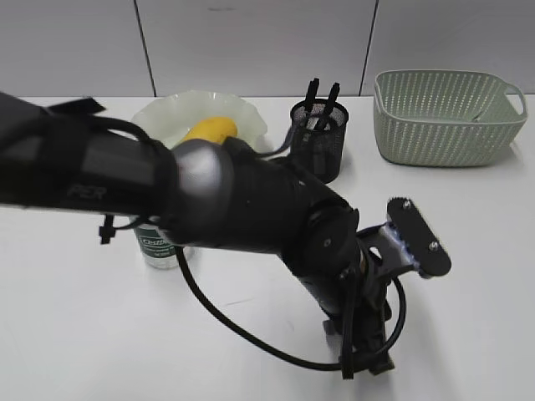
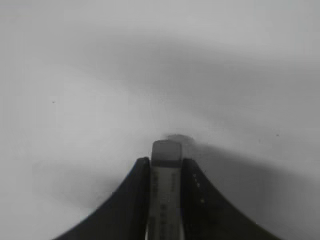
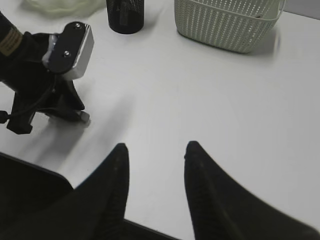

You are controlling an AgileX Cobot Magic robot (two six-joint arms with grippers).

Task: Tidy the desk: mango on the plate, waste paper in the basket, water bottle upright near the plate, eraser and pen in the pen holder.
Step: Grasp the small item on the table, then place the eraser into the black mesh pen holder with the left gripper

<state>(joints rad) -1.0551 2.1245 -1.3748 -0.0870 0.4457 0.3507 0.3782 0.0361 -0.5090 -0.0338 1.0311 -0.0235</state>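
My left gripper is clamped on a pale flat-sided piece — the eraser, as far as the blur allows — with its tip at the desk surface. My left arm reaches across the front of the desk in the exterior view. My right gripper hangs over bare desk, fingers apart, nothing between them. The mango lies in the plate. The water bottle stands just in front of the plate, mostly hidden by my arm. The pen holder has dark items sticking out. The basket sits far right; its contents are unclear.
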